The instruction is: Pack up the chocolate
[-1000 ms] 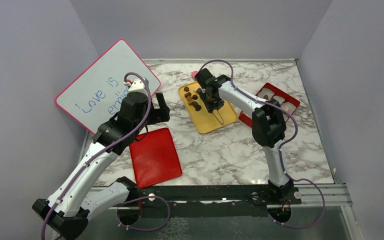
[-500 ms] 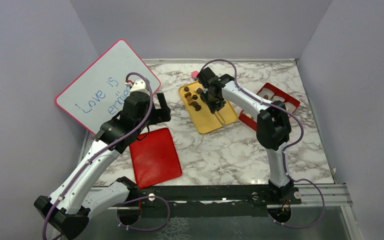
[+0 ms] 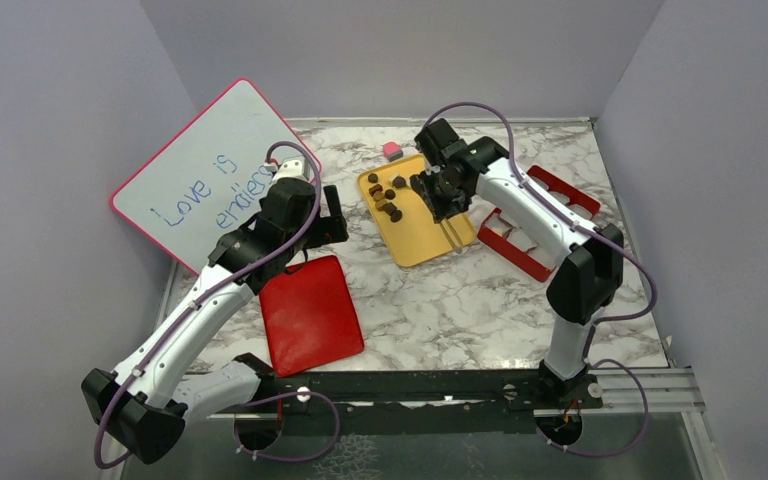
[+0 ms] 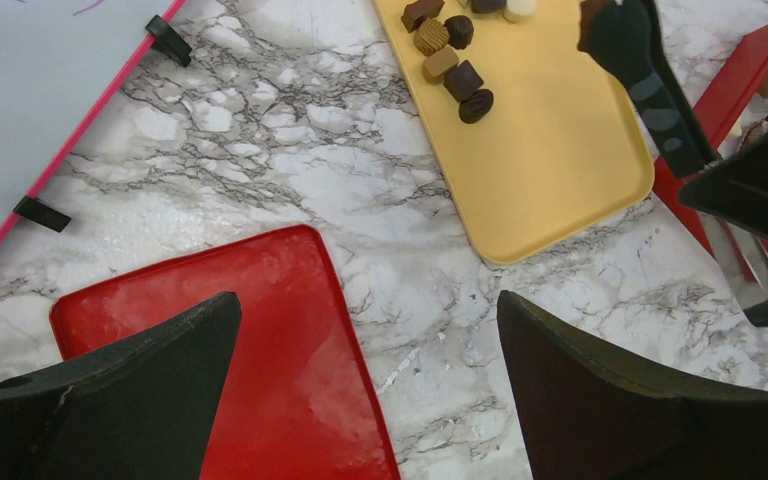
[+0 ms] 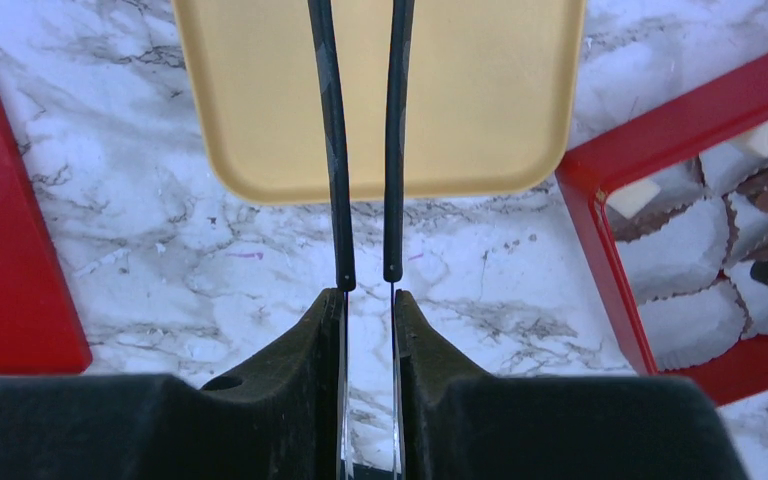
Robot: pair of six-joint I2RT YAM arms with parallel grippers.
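Chocolate pieces (image 3: 385,195) lie clustered at the far end of the yellow tray (image 3: 422,240); a few more sit in paper cups (image 5: 680,250) in the red box (image 5: 600,260). Right gripper (image 5: 368,300) clamps the tongs (image 5: 331,150), arms squeezed near-parallel; whether the tips hold anything, cannot tell. Left gripper (image 4: 370,330) gapes wide and empty over the red lid (image 4: 260,380).

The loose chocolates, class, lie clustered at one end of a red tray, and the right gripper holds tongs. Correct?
Not quite: the chocolates lie on a yellow tray, as the left wrist view shows. The right gripper does hold tongs.
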